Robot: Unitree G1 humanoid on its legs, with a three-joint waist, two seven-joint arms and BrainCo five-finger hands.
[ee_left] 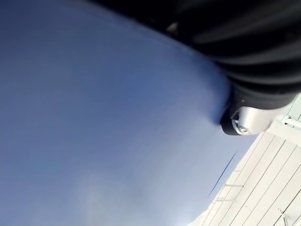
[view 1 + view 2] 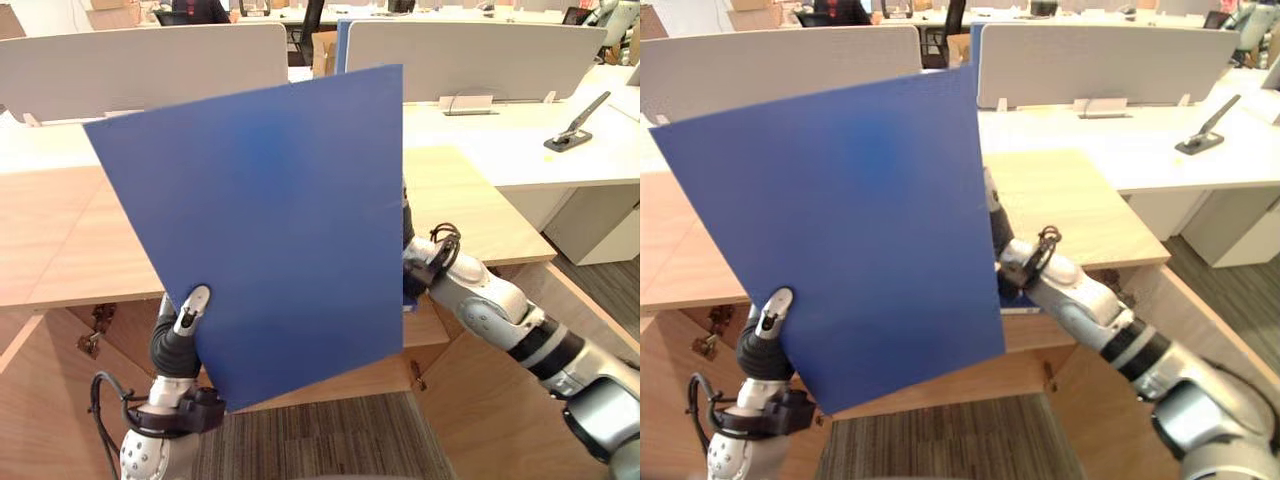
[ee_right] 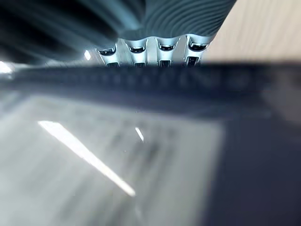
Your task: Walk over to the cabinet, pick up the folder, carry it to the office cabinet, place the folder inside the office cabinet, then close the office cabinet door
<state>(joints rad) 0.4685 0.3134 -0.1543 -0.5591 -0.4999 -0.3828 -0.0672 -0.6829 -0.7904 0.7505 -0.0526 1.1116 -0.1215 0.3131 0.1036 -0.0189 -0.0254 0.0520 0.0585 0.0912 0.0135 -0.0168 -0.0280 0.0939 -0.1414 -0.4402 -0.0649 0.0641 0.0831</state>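
A large blue folder is held upright in front of me and hides much of the scene. My left hand grips its lower left corner, with the thumb pressed on the front face. In the left wrist view the folder lies right against that hand. My right hand sits behind the folder's right edge, about halfway up. It is seen close up as the right hand at the folder's edge. Behind the folder stands a low wooden cabinet, its two doors swung open towards me.
The open left door and the right door flank a strip of carpet. Beyond the cabinet are white desks with grey dividers. A black stapler rests on the right desk. A person sits far back.
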